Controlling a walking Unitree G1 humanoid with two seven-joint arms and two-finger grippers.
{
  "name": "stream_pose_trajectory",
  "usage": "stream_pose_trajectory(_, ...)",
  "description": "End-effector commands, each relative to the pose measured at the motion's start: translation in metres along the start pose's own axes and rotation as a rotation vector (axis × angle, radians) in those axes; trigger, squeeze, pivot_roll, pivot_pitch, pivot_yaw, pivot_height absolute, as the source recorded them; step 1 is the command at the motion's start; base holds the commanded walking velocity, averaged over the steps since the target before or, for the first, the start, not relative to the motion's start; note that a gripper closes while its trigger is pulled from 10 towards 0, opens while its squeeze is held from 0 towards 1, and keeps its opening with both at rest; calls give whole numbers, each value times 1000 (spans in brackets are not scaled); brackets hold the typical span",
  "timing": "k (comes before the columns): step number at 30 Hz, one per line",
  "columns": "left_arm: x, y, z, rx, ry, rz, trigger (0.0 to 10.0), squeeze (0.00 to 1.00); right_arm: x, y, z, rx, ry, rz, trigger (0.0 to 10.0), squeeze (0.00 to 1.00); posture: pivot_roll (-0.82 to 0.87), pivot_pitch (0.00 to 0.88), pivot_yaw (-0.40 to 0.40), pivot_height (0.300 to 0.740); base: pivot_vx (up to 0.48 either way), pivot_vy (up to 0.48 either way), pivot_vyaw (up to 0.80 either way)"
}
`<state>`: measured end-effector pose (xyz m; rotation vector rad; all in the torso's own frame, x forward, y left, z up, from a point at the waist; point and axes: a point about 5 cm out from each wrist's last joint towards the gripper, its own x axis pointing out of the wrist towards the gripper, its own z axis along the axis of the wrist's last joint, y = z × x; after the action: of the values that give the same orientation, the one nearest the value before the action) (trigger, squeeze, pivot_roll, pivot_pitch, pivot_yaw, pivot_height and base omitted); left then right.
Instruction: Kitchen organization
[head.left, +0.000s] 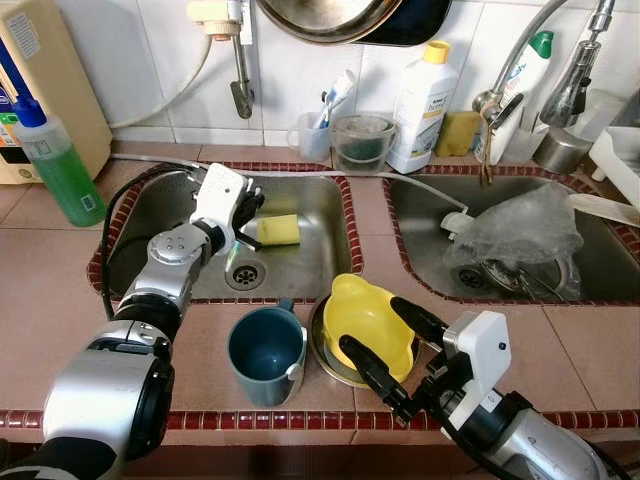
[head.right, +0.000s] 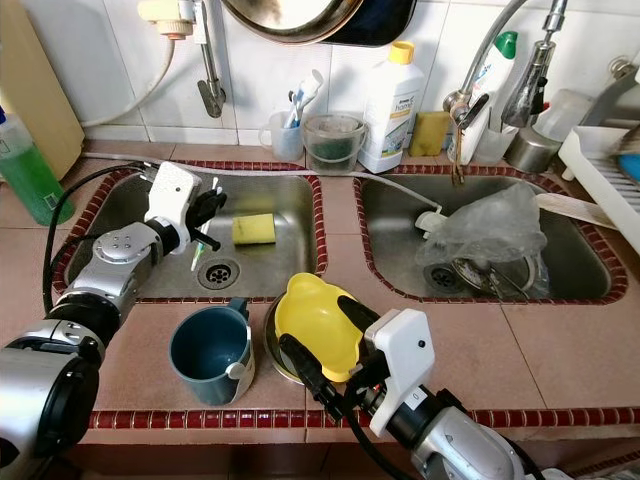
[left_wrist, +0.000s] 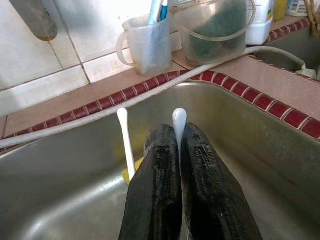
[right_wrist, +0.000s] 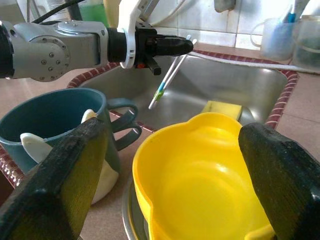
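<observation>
Over the sink (head.left: 300, 270), left hand (right_wrist: 185, 46) pinches white toothbrush (right_wrist: 167, 80) — green-tipped.

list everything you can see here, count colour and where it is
yellow bowl: 1, yellow, in a metal bowl on the counter's front edge
mug: 1, dark teal, beside the bowl on the robot's left
sponge: 1, yellow, in the left sink
toothbrushes: 2, white, held over the left sink
green bottle: 1, green liquid, blue cap, counter far left
white bottle: 1, white, yellow cap, behind the sinks
clear cup: 1, clear, holds a toothbrush, behind the left sink
clear container: 1, clear, beside the cup
plastic bag: 1, clear, right sink
left gripper: 1, black fingers, shut on the toothbrushes
right gripper: 1, black fingers, open around the yellow bowl
</observation>
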<state>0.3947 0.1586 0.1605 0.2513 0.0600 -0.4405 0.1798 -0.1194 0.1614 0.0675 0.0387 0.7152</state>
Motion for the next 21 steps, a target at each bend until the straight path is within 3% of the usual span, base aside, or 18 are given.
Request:
stream_pose_trajectory(1, 3, 0, 4, 9, 10, 2, 10000, 0, -2, 2, 5, -7, -13, 2, 10000, 0, -133, 100, 28, 740, 0, 0, 0)
stream_pose_trajectory(2, 3, 1, 3, -4, 23, 15, 10000, 361, -2, 2, 5, -7, -12, -2, 10000, 0, -134, 99, 30, 740, 0, 0, 0)
stream_pose_trajectory(3, 3, 1, 2, -11, 28, 20, 10000, 361, -2, 2, 5, -7, -12, -3, 10000, 0, -134, 99, 30, 740, 0, 0, 0)
stream_pose_trajectory(4, 3, 2, 2, -16, 38, 31, 10000, 1000, -2, 2, 5, -6, -12, -5, 10000, 0, -134, 100, 32, 740, 0, 0, 0)
stream_pose_trajectory(21, 3, 3, -1, -9, 68, 31, 10000, 1000, 3, 0, 6, -13, -24, -2, 10000, 0, -114, 93, 30, 740, 0, 0, 0)
